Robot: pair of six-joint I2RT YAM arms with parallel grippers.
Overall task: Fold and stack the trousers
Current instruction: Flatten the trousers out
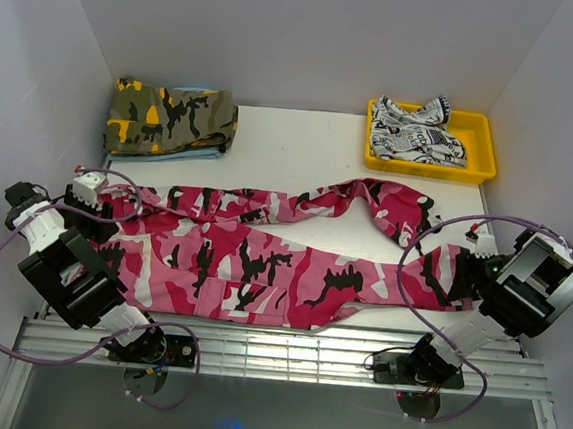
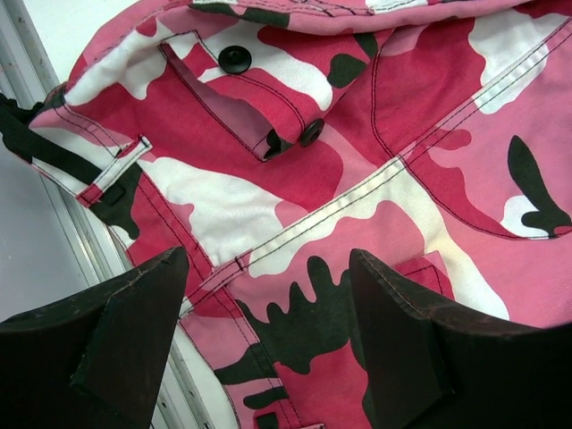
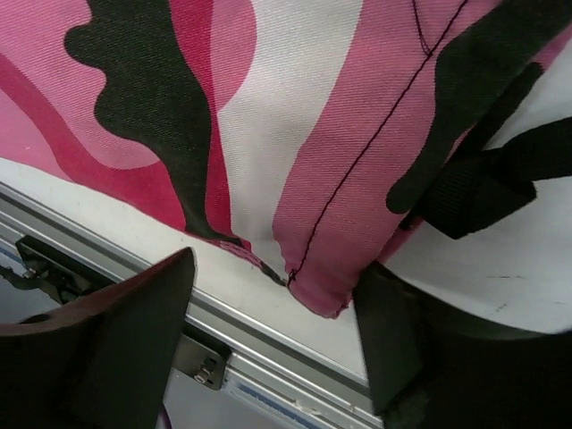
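The pink camouflage trousers (image 1: 262, 263) are lying across the middle of the bench (image 1: 293, 145), waist at the left and legs trailing right. The cloth is looking soft, light and limp, so it is likely going to sag unless taken at the stitched waistband and the leg hems. The left hand (image 2: 268, 340) is hovering wide open over the waistband and the right hand (image 3: 277, 340) wide open at a hem, both holding nothing. No label is showing, and the print on the white garment (image 1: 414, 133) at upper right is proving too small to read.
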